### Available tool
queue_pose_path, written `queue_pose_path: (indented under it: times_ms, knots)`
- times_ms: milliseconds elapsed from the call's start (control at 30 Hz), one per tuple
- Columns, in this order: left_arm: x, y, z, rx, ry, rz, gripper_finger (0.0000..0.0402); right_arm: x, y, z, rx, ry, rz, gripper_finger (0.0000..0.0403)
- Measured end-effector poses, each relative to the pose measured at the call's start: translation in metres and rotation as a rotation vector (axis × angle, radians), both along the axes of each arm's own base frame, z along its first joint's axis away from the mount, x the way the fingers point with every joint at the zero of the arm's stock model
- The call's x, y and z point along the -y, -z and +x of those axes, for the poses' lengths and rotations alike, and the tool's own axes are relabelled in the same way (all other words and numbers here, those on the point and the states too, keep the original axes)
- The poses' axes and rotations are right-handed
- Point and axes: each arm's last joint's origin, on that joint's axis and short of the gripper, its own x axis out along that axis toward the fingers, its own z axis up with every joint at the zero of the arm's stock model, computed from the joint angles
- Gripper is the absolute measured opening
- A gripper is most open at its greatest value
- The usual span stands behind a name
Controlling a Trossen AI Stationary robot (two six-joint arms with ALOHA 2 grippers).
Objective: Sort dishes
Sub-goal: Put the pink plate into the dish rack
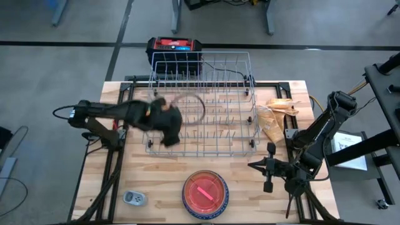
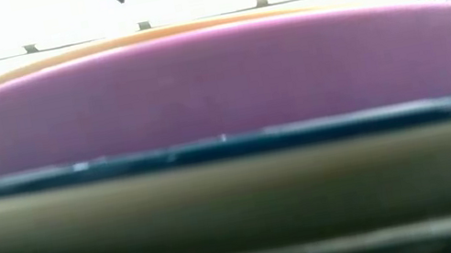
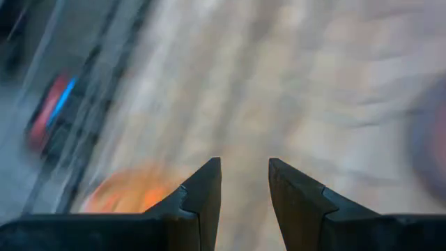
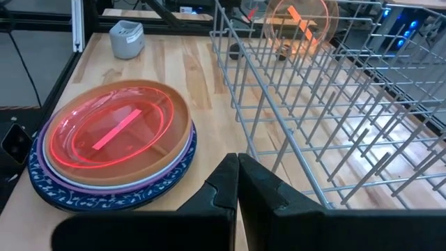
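At the worktop's near edge, about mid-width, sits a stack of plates point(image 1: 205, 194): round, smooth plastic, a translucent pink-red plate on top, then brown, white and purple rims, and a blue speckled plate at the bottom. Toward the near left corner lies a small grey-white device point(image 1: 134, 199). Near the right edge the right hand point(image 1: 270, 167) waits low over the worktop, its fingers pressed together on nothing. Across the middle and far part of the worktop stands the wire rack point(image 1: 219, 106), a grid of thin metal prongs. One translucent orange plate point(image 4: 296, 24) already stands on edge between prongs at the rack's left end. The left hand point(image 1: 164, 122) moves swiftly away from that plate, fingers point(image 3: 202, 199) parted narrowly with nothing seen between them. By this showing, sorting has barely begun: one dish racked, the stack left to go.
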Motion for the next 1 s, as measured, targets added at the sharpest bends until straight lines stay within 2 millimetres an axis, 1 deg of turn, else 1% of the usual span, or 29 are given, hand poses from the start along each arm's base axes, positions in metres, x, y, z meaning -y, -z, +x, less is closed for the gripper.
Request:
queue_pose_path:
  times_ms: [100,167,267,367,433,600,700,767,900,1000]
  knots:
    - [0.042,-0.005,0.000,0.069,0.251,0.028,0.0110,-0.001,0.001,0.000,-0.016,-0.017,0.010,0.0000]
    - [0.067,-0.006,-0.002,0.105,0.373,0.045,0.0110,-0.001,0.001,0.000,-0.018,-0.019,0.013,0.0000]
    - [0.096,-0.001,-0.003,0.139,0.437,0.093,0.0110,-0.001,0.001,0.000,-0.026,-0.030,0.020,0.0000]
    - [0.115,0.009,0.001,0.155,0.421,0.145,0.0110,-0.001,0.001,0.000,-0.026,-0.030,0.021,0.0000]
    - [0.124,0.020,0.009,0.137,0.418,0.150,0.0110,-0.001,0.001,0.000,-0.027,-0.031,0.021,0.0000]
    - [0.139,0.059,0.032,0.024,0.416,0.174,0.0110,-0.001,0.001,0.000,-0.028,-0.032,0.025,0.0000]
    - [0.145,0.083,0.042,-0.066,0.422,0.176,0.0110,-0.001,0.001,0.000,-0.028,-0.033,0.028,0.0000]
    - [0.148,0.096,0.048,-0.107,0.425,0.149,0.0110,-0.001,0.001,0.000,-0.028,-0.033,0.028,0.0000]
    - [0.153,0.108,0.058,-0.106,0.436,0.044,0.0104,-0.002,0.001,0.000,-0.027,-0.033,0.029,0.0000]
    - [0.156,0.112,0.063,-0.092,0.445,0.025,0.0091,-0.002,0.001,0.000,-0.026,-0.034,0.031,0.0000]
